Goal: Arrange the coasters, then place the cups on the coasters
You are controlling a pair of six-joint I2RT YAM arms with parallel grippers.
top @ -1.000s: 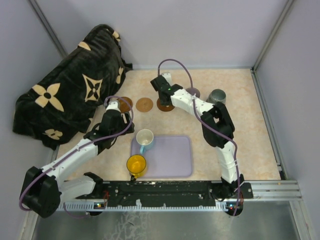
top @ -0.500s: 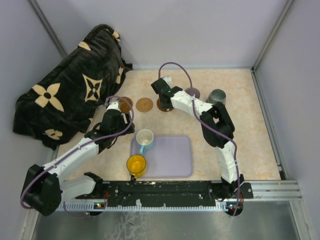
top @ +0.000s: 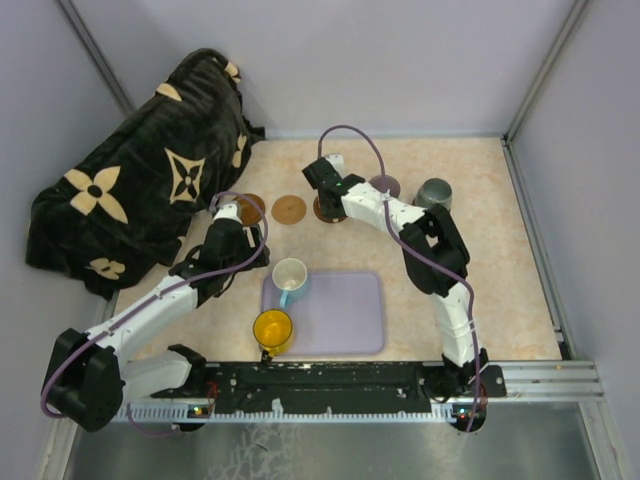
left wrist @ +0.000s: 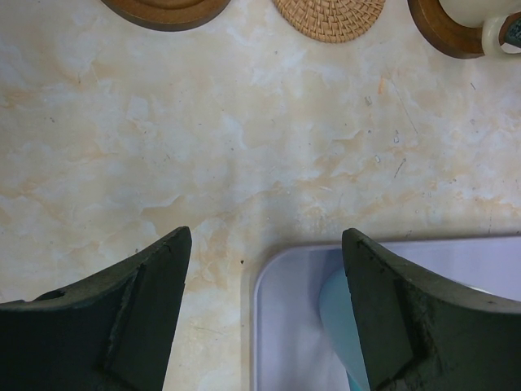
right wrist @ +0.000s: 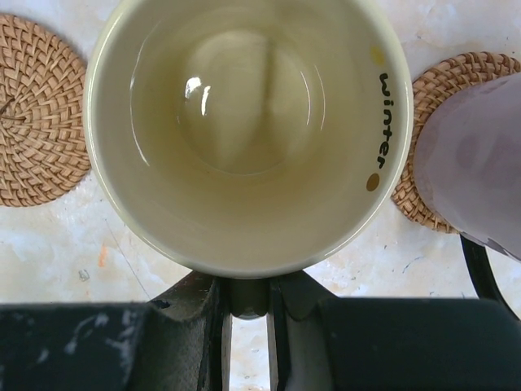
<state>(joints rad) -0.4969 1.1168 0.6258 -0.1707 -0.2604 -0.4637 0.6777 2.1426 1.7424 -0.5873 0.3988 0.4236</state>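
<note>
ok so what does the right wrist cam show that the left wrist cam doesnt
Only right wrist: the inside of the cream cup, printed "winter", held by the right hand; the mauve cup. Only left wrist: the open left hand, the lavender tray, a dark coaster at top left. Both: the cream cup, the bare woven coaster, the table.

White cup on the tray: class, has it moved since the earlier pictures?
No. The white cup stays at the far-left corner of the lavender tray.

A lab cell: plain panel walls enclose the table; arms bolted to a rail.
</note>
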